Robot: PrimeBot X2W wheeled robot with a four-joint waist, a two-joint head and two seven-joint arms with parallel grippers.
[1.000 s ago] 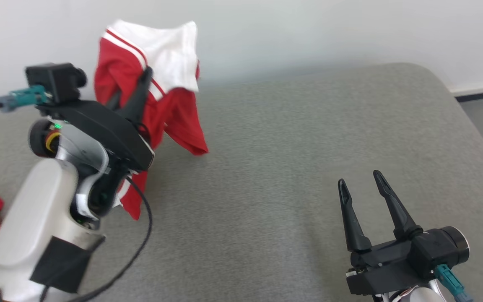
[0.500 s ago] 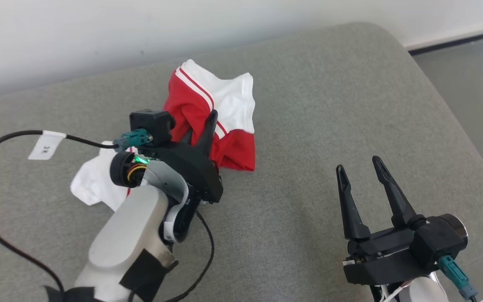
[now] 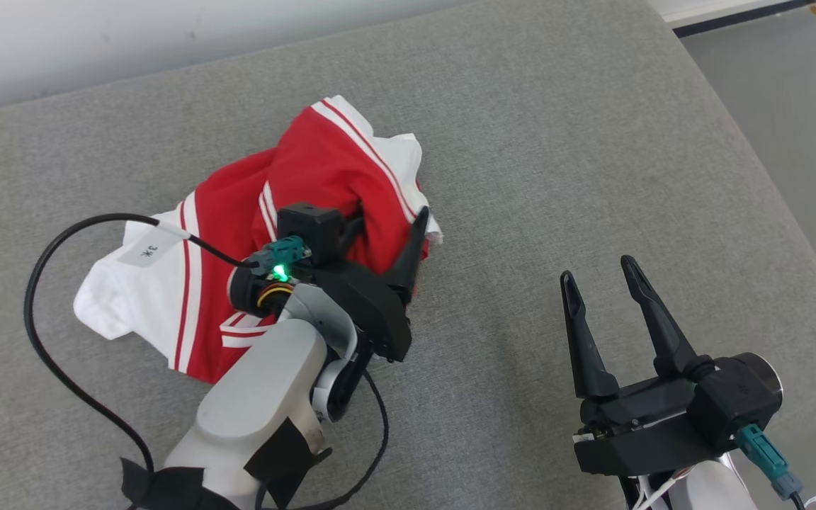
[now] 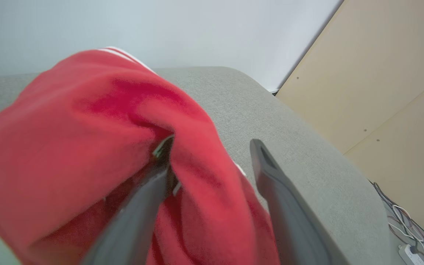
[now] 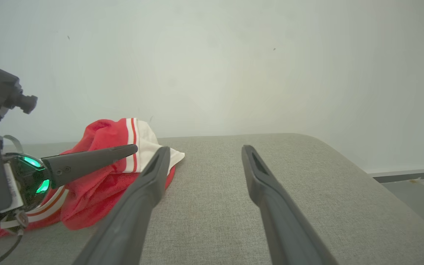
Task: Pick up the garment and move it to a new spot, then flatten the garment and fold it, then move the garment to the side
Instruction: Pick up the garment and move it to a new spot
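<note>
The garment is soft red and white cloth, a little fuzzy up close. The cushion under it is rough grey woven cloth. The right gripper has dull black plastic fingers. The left forearm is smooth, pale, slightly shiny plastic. The cable is smooth and black, like rubber. The wall looks flat and dull.

Grey couch (perhaps), crumpled garment atop

Left forearm: pale grey shell, black tape patch. Black cable with white tag, teal connector, green light at wrist. Right gripper: black, two long tapered fingers.
</note>
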